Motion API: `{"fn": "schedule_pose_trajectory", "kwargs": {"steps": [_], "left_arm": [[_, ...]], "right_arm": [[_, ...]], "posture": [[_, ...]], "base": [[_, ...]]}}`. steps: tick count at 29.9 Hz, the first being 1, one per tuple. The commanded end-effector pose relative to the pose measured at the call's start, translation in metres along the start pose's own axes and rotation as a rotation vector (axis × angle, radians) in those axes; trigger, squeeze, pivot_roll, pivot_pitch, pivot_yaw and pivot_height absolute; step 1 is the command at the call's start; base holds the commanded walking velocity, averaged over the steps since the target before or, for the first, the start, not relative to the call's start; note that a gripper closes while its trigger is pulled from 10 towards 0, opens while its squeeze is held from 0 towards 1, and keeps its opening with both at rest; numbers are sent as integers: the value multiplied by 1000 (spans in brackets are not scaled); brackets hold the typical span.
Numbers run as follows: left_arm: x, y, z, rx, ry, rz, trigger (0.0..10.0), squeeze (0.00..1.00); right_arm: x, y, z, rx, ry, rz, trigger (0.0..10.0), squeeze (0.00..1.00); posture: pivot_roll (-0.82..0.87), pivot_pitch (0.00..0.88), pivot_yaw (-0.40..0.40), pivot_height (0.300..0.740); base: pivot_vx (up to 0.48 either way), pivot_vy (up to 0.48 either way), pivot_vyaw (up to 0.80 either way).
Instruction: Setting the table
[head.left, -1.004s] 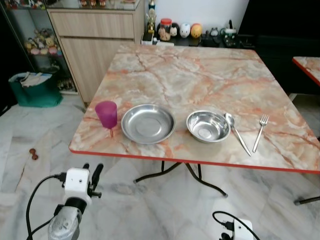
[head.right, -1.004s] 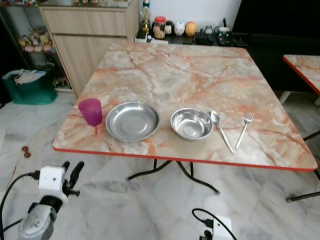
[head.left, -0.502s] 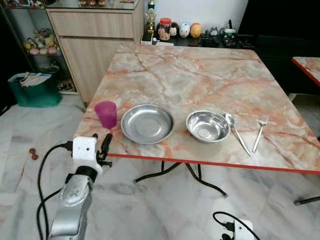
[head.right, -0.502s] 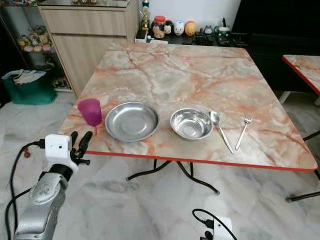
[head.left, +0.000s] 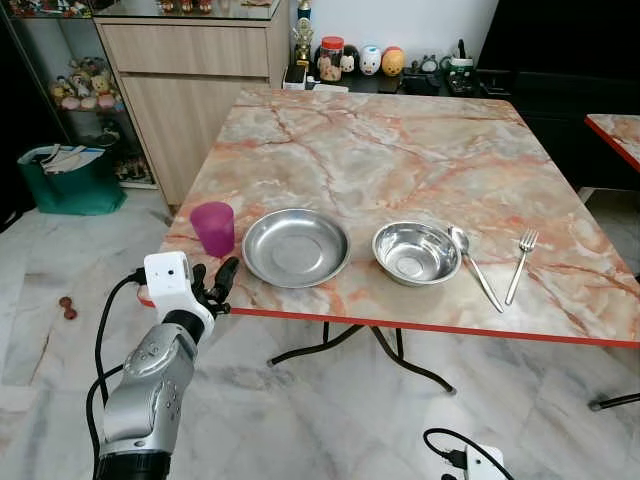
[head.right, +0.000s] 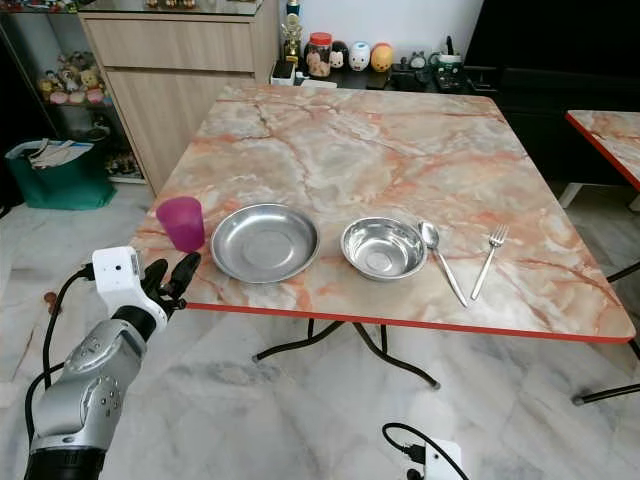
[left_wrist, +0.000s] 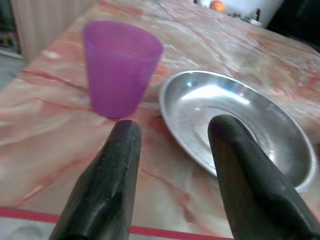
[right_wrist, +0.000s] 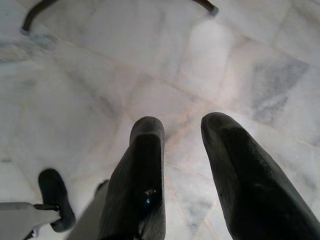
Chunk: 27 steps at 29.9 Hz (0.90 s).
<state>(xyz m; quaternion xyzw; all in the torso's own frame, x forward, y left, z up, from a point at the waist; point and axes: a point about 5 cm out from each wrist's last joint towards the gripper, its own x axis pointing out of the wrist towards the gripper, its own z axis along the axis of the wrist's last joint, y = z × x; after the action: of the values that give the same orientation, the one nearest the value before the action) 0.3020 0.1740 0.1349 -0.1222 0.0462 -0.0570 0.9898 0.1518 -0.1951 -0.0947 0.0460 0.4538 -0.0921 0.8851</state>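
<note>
A purple cup (head.left: 213, 228) stands upright at the near left corner of the marble table (head.left: 400, 150). Beside it lie a shallow steel plate (head.left: 296, 247), a steel bowl (head.left: 416, 252), a spoon (head.left: 474, 265) and a fork (head.left: 520, 265) in a row along the front edge. My left gripper (head.left: 212, 280) is open at the table's front edge, just short of the cup and plate; the left wrist view has the cup (left_wrist: 121, 67) and plate (left_wrist: 235, 120) beyond its fingertips. My right gripper (right_wrist: 177, 127) hangs open over the floor.
A wooden cabinet (head.left: 190, 80) stands at the back left, a green bag (head.left: 65, 180) on the floor beside it. Jars and figurines (head.left: 345, 58) line a shelf behind the table. A second table's corner (head.left: 615, 130) juts in at the right. Black table legs (head.left: 380, 350) cross underneath.
My left arm has risen and reached forward from low over the floor to the table's front edge near the cup. The tableware has not moved.
</note>
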Motion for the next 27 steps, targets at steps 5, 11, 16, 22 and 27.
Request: {"fn": "schedule_pose_trajectory", "kwargs": {"steps": [5, 11, 16, 22, 27], "left_arm": [[4, -7, 2, 39, -2, -37, 10000, 1000], [2, -8, 3, 85, -11, -48, 10000, 0], [-1, 0, -3, 84, 9, -19, 10000, 0], [-2, 4, -3, 94, -2, 24, 10000, 0], [-2, 5, -3, 91, -4, 32, 10000, 0]], "right_arm": [[1, 13, 2, -3, 1, 5, 10000, 0], [1, 13, 0, -1, 7, 2, 10000, 0], [0, 3, -3, 2, 15, -9, 10000, 0], [-2, -7, -6, 3, 20, -18, 10000, 0], [-3, -9, -11, 0, 29, -18, 10000, 0]], "posture": [[62, 0, -26, 740], [60, 0, -26, 740], [66, 0, -23, 740], [72, 0, -28, 740], [75, 0, -33, 740]], "base": [[0, 0, 0], [0, 0, 0], [0, 0, 0], [0, -104, 0], [0, -269, 0]]}}
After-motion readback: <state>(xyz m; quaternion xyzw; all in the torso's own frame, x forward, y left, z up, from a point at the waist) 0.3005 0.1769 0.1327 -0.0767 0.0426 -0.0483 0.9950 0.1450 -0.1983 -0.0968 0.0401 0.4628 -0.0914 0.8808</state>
